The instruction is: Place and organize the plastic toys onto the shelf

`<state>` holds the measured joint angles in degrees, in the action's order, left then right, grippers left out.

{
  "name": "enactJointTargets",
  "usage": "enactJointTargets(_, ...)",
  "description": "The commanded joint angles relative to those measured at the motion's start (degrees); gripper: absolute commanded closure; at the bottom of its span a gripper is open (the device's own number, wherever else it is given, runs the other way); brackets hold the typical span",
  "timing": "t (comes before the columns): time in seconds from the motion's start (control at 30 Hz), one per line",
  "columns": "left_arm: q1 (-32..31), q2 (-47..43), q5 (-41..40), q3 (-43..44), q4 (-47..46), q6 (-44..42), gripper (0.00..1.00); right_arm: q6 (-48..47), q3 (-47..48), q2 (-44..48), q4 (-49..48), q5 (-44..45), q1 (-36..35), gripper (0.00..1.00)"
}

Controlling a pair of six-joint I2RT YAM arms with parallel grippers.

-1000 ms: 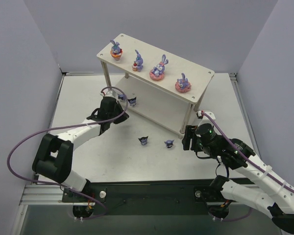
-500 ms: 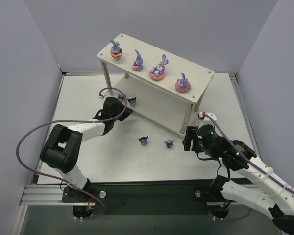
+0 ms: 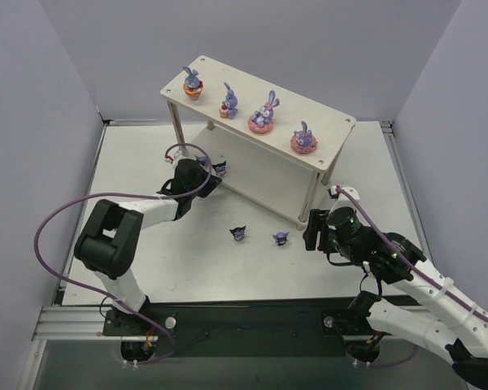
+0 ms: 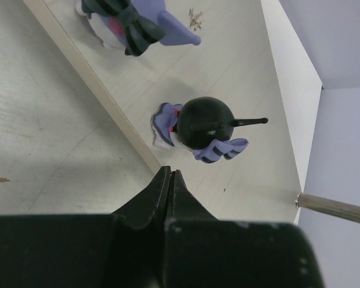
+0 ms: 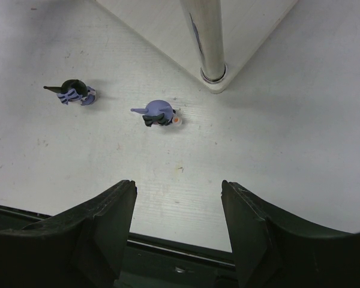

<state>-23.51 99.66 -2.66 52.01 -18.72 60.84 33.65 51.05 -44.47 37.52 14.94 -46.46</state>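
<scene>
Right gripper (image 5: pixel 177 191) is nearest, just in front of the shelf (image 3: pixel 335 122) at its right front leg, fingers spread wide, holding nothing. It has not moved in the last second.

Two dark blue figures (image 3: pixel 239 233) (image 3: pixel 281 238) are on the table (image 3: pixel 138 154) in front of the shelf, well apart from each other, not yet shelved. Both look upright with the ears up, so the long axis is vertical.

What changed: the left arm has opened its elbow and pushed the left gripper (image 4: pixel 171 175) forward to the front left edge of the lower board (image 4: pixel 246 66). Its fingers are pressed together and empty. My read is a nudge or a pull-back after a placement, not a pick.

Just past its tip, a third dark figure (image 4: pixel 203 125) stands on the lower board close to the edge, with a thin black spike pointing sideways along the board. A fourth (image 4: pixel 131 23) stands further in.

Four rabbits (image 3: pixel 193 83) (image 3: pixel 228 101) (image 3: pixel 264 114) (image 3: pixel 303 138) stand on the top board, ears up, in one row along the shelf's long axis, far left to near right. So six toys are shelved and two are left.
</scene>
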Motion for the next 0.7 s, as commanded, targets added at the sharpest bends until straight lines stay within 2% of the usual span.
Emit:
enactJointTargets(0.0, 0.4, 0.5, -1.3, 3.4, -3.6, 0.5, 1.0, 0.0, -0.3, 0.3, 0.3, 1.0, 0.3, 0.4)
enactJointTargets(0.67, 1.7, 2.9, -1.7, 5.3, -1.4, -1.7, 1.0, -0.5, -0.3, 0.0, 0.3, 1.5, 0.3, 0.4)
